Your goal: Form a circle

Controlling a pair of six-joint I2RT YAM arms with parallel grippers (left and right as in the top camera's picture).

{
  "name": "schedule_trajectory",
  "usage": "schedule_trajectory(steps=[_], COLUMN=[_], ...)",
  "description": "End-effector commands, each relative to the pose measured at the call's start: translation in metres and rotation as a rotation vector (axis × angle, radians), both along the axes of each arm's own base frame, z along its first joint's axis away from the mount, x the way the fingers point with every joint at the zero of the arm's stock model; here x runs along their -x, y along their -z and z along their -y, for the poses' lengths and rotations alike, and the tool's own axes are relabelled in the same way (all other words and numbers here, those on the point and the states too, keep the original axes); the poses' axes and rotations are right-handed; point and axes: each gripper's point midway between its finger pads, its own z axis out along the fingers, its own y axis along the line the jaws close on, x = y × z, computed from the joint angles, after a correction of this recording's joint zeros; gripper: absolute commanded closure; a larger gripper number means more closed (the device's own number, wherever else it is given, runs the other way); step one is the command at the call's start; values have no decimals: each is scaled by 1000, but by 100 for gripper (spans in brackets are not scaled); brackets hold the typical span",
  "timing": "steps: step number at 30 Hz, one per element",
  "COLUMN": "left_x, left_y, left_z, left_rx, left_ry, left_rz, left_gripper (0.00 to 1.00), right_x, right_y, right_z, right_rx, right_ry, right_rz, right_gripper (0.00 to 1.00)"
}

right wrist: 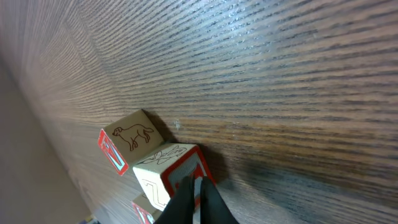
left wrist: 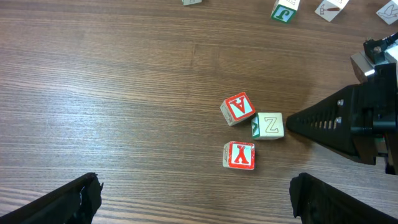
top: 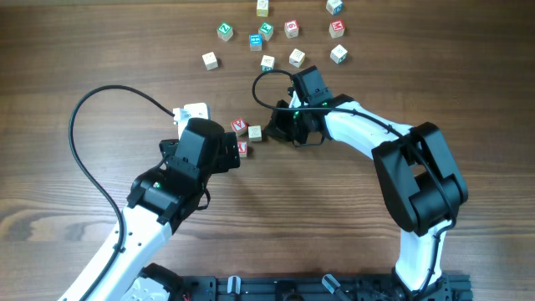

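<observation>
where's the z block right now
In the left wrist view, the Z block lies right of centre, against the red A block, with the shut right claw tip at its other side.

Right gripper, fingertips pressed together, at red face of middle cube in circle; dog-print cube just beside; third cube cropped by frame bottom; wood-grain table beneath.
</observation>
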Motion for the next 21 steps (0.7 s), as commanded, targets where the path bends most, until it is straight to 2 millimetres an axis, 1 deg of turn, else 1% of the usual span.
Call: schedule_trajectory(steps=[1, 6, 8, 21], left_x=[-3, -3, -3, -3], left_y=[-3, -3, -3, -3], left_z=[-3, -3, -3, -3], left_rx=[3, 3, 3, 3], left_ry=[-26, -26, -26, -26], left_rz=[11, 11, 11, 11], left_gripper=[0, 0, 0, 0], right_x=[5, 5, 5, 6], right_y=[10, 10, 10, 8], right_z=[2, 2, 2, -1], right_rx=[4, 4, 4, -10], right_ry=[6, 6, 1, -23], right_rz=[-36, -36, -33, -23], right_gripper=[92, 92, 96, 96])
